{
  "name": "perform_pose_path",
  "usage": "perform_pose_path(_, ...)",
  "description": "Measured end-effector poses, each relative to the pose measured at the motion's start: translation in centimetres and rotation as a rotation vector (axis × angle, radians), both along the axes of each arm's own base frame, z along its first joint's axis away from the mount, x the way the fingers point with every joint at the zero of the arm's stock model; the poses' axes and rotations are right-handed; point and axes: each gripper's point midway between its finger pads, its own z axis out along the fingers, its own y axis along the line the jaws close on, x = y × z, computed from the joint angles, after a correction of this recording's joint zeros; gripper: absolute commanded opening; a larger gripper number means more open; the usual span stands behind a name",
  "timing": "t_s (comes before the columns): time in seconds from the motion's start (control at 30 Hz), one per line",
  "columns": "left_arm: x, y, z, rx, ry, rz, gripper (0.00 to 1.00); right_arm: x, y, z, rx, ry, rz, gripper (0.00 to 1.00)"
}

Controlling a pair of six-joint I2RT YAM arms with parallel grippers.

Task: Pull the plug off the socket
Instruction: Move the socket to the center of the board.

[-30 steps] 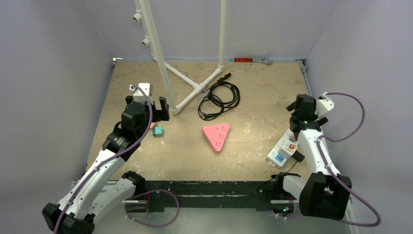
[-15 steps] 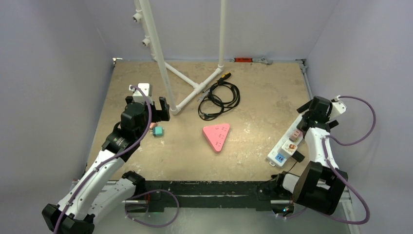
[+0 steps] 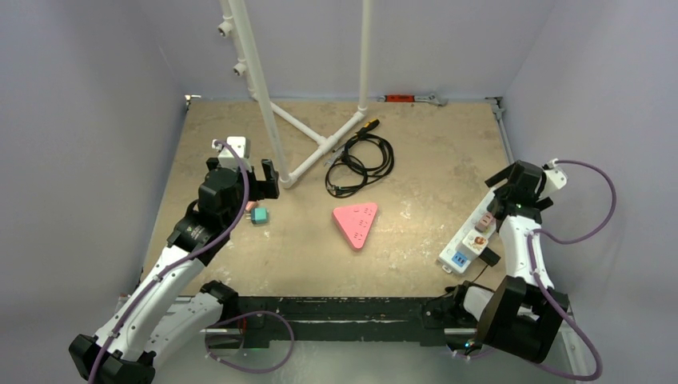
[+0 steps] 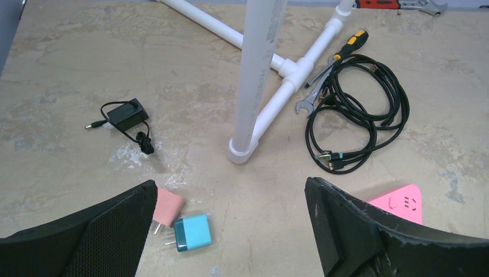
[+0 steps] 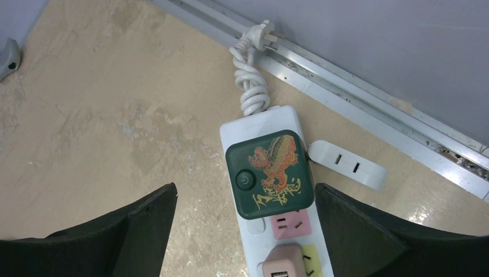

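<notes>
Little to read: one sign, some ornate lettering.
The green plug block [image 5: 269,174] on the white power strip [image 5: 258,121] shows an orange dragon picture [image 5: 275,161] above gold stylised characters too ornate to make out. Its round button [image 5: 245,181] bears a power sign.

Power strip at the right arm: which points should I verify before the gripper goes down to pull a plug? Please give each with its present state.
1. Right gripper open: ok.
2. Green plug lies between its fingers in the wrist view: ok.
3. Power strip lying flat on the table: ok.
4. Gripper height above the plug: cannot tell.
5. Loose white adapter beside the strip, out of the finger's path: cannot tell.
6. Left gripper open, away from the strip: ok.
</notes>
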Motion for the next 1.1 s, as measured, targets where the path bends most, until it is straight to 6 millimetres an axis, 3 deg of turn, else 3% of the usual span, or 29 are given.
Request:
perform_pose_path(0.83, -0.1, -0.3, 0.0, -0.005, 0.002, -0.016, 0.99, -0.3, -0.1, -5.7, 0.065, 0.155, -0.022, 0.90)
perform_pose_path(1.1, -0.1, -0.3, 0.0, -0.005, 0.002, -0.016, 0.99, 0.4, -0.9, -5.1, 0.038, 0.163, -0.032, 0.91)
